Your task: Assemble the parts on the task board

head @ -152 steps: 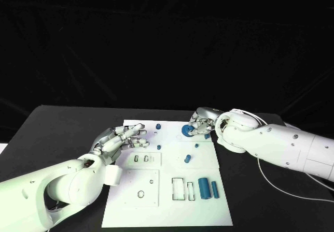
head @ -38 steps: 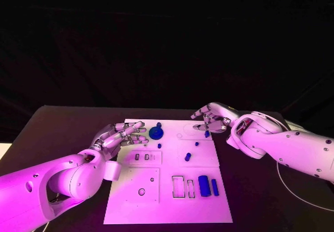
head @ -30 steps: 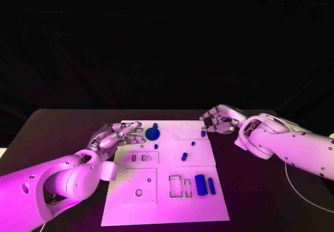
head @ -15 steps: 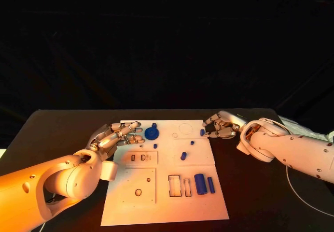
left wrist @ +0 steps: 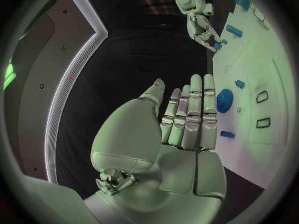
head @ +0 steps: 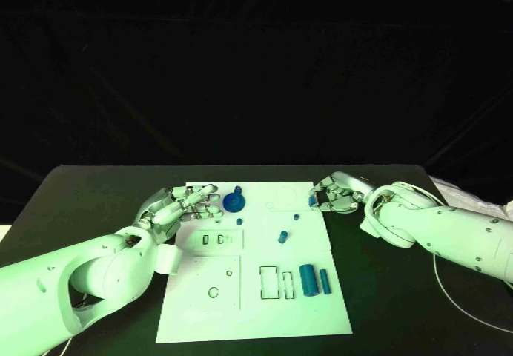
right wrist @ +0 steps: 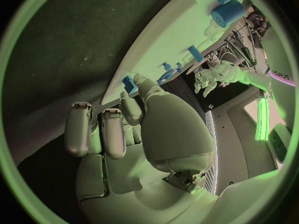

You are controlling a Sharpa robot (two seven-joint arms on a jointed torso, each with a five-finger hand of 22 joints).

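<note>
Parts sit scattered over the white task board [head: 256, 297]: a round blue gear [head: 233, 202] near its far left corner, a small blue peg [head: 282, 236] around the middle, and two blue bars [head: 314, 280] toward the near right edge. The left hand [head: 176, 208] hovers at the board's left edge, fingers straight and apart, holding nothing. The right hand [head: 331, 194] at the far right edge reaches around a small blue part [head: 312, 200].
</note>
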